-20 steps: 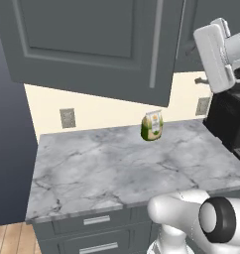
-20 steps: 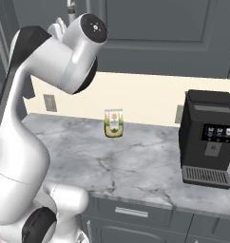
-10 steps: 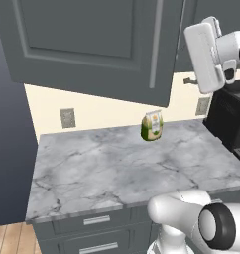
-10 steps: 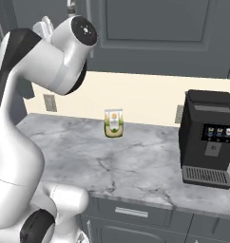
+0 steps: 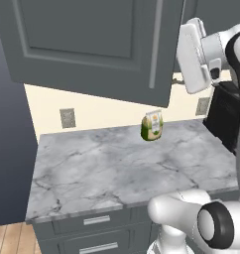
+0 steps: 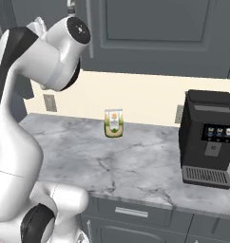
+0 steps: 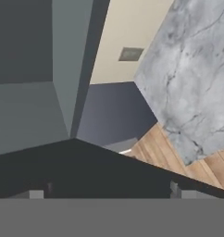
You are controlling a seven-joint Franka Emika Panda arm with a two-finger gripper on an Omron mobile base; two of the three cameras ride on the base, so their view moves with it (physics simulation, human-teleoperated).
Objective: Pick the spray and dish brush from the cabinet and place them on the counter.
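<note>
Left base view: the cabinet (image 5: 92, 44) fills the upper part of the frame, its door swung open, and the counter (image 5: 117, 168) spreads across the middle. A green-and-cream pouch (image 5: 152, 125) stands at the counter's back, near the wall. In the hand view the gripper (image 7: 111, 192) sits at the bottom edge with its fingers spread wide, holding nothing.

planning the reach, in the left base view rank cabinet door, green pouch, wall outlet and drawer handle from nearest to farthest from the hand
1. cabinet door, just left of the hand
2. green pouch, below on the counter
3. wall outlet, far left
4. drawer handle, lowest
</note>
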